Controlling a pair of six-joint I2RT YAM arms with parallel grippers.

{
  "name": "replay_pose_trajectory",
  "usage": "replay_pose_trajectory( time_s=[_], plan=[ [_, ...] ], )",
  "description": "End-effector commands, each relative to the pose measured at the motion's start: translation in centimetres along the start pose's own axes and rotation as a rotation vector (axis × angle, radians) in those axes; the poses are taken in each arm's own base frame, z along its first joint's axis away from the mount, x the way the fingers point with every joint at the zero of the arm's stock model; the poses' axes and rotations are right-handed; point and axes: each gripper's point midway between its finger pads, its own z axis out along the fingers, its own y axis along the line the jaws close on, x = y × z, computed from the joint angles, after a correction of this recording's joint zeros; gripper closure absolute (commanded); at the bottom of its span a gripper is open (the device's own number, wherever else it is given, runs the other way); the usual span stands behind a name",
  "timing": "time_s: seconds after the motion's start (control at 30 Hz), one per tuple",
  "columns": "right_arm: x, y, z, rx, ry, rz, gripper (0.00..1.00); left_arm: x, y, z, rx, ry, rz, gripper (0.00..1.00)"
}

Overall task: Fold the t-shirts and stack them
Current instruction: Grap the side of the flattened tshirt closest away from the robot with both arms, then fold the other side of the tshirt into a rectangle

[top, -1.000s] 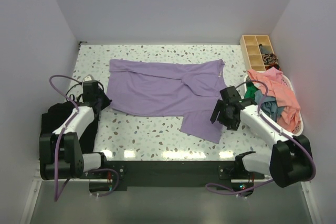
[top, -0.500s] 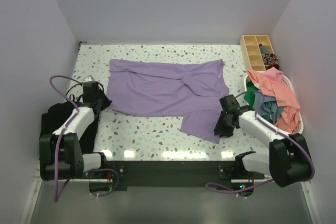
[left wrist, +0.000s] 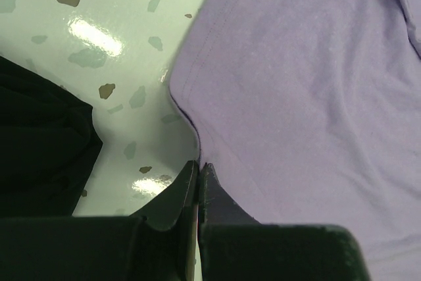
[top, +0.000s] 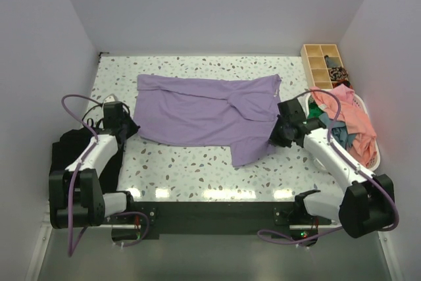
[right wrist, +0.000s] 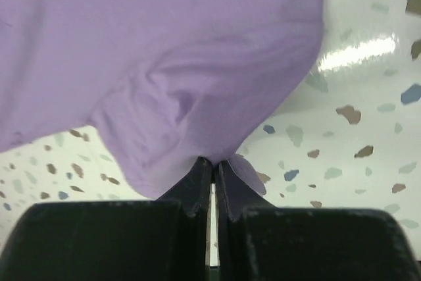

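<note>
While the lavender t-shirt (top: 197,113) lies spread wide across the middle of the speckled table (top: 177,172), its lower right corner is up off the surface. The right gripper (right wrist: 212,162) has it, jaws clamped on a pinch of purple cloth that bunches and fans out from the fingertips in the right wrist view. From above, that gripper sits right of centre, at the shirt's right edge, and the cloth below it tapers to a narrow flap pointing toward the bottom of the frame. Over on the left, the left gripper (left wrist: 198,164) is down at the shirt's lower left hem, its two fingers pressed together right where the stitched edge curves. The left wrist view does not show whether any cloth is caught between them. Just left of that arm, a black fabric bundle (top: 69,146) lies at the table's left edge, apart from the shirt. On the far right, a white basket (top: 376,154) holds a heap with a salmon-pink t-shirt (top: 348,113) on top and a teal shirt (top: 337,137) under it. Behind the basket, in the upper right, stands a wooden divided tray (top: 321,64).
</note>
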Motion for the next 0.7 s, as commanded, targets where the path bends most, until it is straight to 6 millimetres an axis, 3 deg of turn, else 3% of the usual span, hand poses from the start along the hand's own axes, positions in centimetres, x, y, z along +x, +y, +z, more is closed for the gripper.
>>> replay_pose_trajectory(
  time_s=[0.0, 0.3, 0.53, 0.67],
  plan=[
    [-3.7, 1.1, -2.0, 0.012, -0.108, -0.044, 1.00, -2.5, -1.0, -0.8, 0.022, -0.060, 0.022, 1.00],
    [-8.9, 2.7, -0.9, 0.002, -0.164, -0.027, 1.00, -4.2, -1.1, 0.5, -0.005, -0.068, 0.009, 1.00],
    [-13.5, 2.1, -0.1, 0.018, -0.179, 0.022, 1.00, -4.9, -0.6, 2.1, -0.034, -0.051, -0.010, 1.00],
    [-15.0, 2.2, 1.1, 0.024, -0.163, 0.026, 1.00, -5.1, -0.8, 3.2, -0.029, -0.044, -0.019, 1.00]
  ],
)
